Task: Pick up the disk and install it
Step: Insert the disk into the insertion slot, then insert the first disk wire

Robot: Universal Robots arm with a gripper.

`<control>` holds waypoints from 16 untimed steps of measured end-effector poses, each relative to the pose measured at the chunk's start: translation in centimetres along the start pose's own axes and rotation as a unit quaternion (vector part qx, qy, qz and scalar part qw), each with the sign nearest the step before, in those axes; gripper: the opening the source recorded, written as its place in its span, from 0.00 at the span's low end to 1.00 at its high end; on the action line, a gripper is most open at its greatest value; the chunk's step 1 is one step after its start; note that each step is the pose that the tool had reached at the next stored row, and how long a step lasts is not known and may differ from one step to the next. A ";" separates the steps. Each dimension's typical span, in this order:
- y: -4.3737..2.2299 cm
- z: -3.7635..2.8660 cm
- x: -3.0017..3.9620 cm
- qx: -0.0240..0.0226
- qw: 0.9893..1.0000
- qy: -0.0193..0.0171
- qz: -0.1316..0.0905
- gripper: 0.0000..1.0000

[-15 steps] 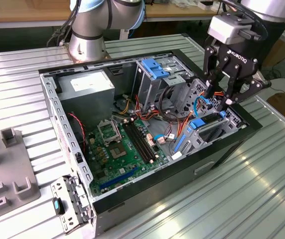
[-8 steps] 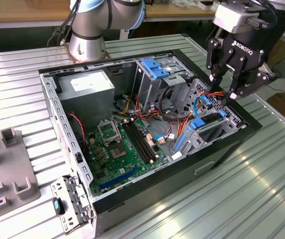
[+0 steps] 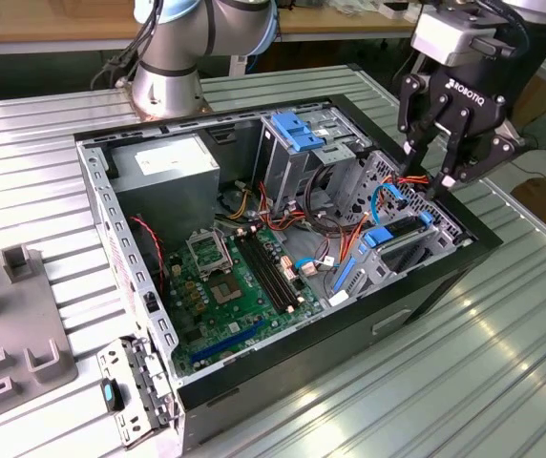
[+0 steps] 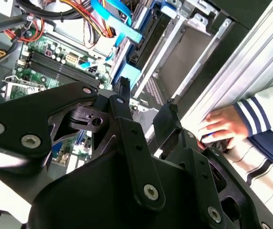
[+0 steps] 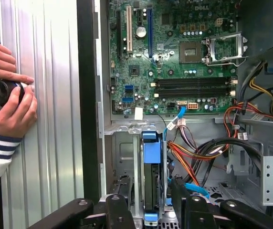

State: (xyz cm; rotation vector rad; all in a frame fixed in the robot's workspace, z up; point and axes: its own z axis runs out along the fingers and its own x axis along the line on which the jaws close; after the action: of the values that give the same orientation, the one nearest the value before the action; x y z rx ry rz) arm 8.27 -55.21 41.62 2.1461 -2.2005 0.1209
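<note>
1. Exterior view's left: a grey fixture block sits on the bench, well apart from the work.
2. The open computer case lies on its side. The power supply is in the far left corner and the motherboard faces up in the middle.
3. Far middle: a bare blue bracket lies on the upper cage. It has no drive body, so it is not my part.
4. Right: the disk stands on edge in the drive cage against the case's right wall, its blue carrier round a dark body. I cannot tell whether it is fully seated.
5. My pincer is spread and empty, and hangs just above the cage. In the first wrist view the disk lies between my two fingers, and neither finger touches it.
6. Judgement: the step in hand is the work on the disk at its slot. To do it well:
   - Keep both fingers parallel to its flat faces.
   - Stay centred, so both fingers meet it together.
   - Move only along the slot's line, since any tilt would likely jam the carrier against the cage.
7. Hazard: the orange and red wires and a blue cable run just beside the disk, so the finger on that side must stay inside them.
8. Beyond the case's right wall, a person's hands rest on the bench and hold a small dark object. I should keep my motion over the case.
</note>
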 end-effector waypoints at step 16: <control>-0.21 1.50 -0.26 0.000 1.000 -0.002 0.000 0.47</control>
State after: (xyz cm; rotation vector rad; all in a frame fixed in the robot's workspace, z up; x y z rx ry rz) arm 8.50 -55.10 40.11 2.1477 -2.2023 0.1173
